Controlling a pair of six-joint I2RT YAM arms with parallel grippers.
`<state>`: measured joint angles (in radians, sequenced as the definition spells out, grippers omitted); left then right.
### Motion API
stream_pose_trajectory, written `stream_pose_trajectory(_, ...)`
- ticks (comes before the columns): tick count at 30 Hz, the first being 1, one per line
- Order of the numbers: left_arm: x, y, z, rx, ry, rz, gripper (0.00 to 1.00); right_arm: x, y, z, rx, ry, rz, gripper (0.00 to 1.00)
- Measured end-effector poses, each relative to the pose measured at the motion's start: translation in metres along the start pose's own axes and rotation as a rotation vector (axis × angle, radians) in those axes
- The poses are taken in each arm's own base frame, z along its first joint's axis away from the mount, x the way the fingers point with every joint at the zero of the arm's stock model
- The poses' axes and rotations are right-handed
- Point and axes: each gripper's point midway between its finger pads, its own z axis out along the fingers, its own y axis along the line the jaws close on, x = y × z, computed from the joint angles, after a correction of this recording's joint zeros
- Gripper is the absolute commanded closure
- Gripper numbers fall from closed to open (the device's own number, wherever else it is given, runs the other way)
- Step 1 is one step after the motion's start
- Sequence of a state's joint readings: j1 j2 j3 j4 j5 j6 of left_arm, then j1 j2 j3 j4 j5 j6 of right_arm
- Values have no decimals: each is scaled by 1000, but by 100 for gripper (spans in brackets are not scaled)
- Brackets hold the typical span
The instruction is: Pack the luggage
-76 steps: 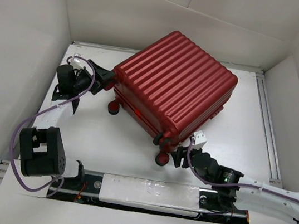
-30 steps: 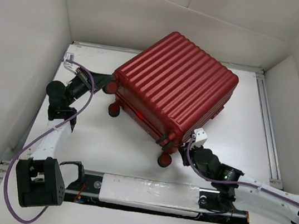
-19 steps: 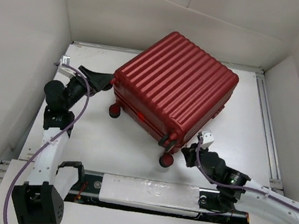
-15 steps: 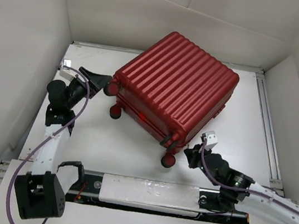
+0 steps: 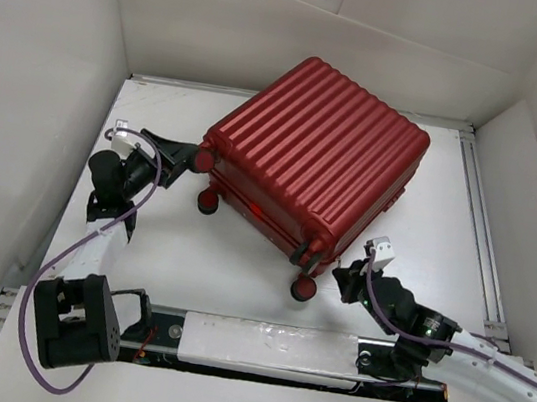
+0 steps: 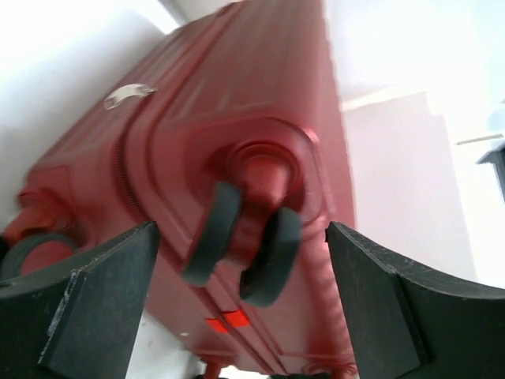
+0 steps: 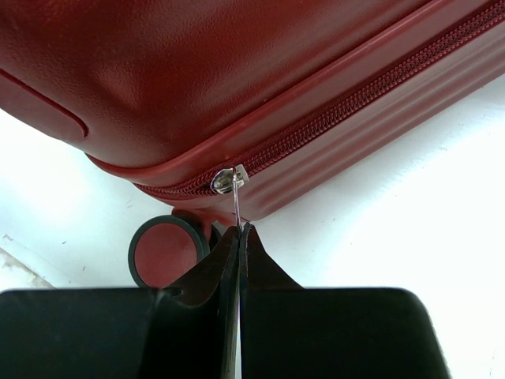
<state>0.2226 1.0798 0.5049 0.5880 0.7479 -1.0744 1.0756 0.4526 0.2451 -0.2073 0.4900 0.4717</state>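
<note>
The luggage (image 5: 316,153) is a dark red ribbed suitcase lying flat and closed in the middle of the table. My left gripper (image 5: 186,156) is at its left corner, open, its two fingers either side of a twin dark wheel (image 6: 245,253) without touching it. My right gripper (image 5: 341,276) is at the suitcase's near corner. In the right wrist view my right gripper (image 7: 238,230) is shut on the thin metal zipper pull (image 7: 236,204), which hangs from the slider (image 7: 225,181) on the red zipper track. The lining is hidden.
White walls box in the table on the left, back and right. A metal rail (image 5: 479,212) runs along the right side. A taped strip (image 5: 267,347) marks the near edge between the arm bases. Another suitcase wheel (image 5: 303,287) stands left of my right gripper.
My left gripper has stayed open and now straddles the corner wheel. My right gripper has closed on the zipper pull and moved slightly to the right.
</note>
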Motion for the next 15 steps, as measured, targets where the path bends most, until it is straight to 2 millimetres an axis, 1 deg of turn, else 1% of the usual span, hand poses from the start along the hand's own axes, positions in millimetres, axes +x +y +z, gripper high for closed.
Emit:
stream_pose_trajectory(1, -1, -2, 1, 10, 1, -2, 17, 0, 0, 0, 0, 1, -1, 100)
stream_pose_trajectory(3, -2, -7, 3, 39, 5, -9, 20, 1, 0, 1, 2, 3, -1, 100)
stream_pose_trajectory(4, -3, -7, 4, 47, 6, -16, 23, 1, 0, 1, 3, 4, -2, 100)
stream_pose_trajectory(8, -3, -2, 14, 64, 32, -97, 24, 0, 0, 1, 1, 2, -1, 100)
stream_pose_trajectory(11, 1, 1, 18, 67, 49, -157, 24, 0, 0, 1, 1, 2, -1, 100)
stream_pose_trajectory(13, 3, 2, 17, 74, 50, -191, 21, 0, 1, 1, 1, 2, 0, 100)
stream_pose_trajectory(15, 5, 1, 15, 82, 49, -225, 21, 0, 1, 1, 1, 2, 0, 100)
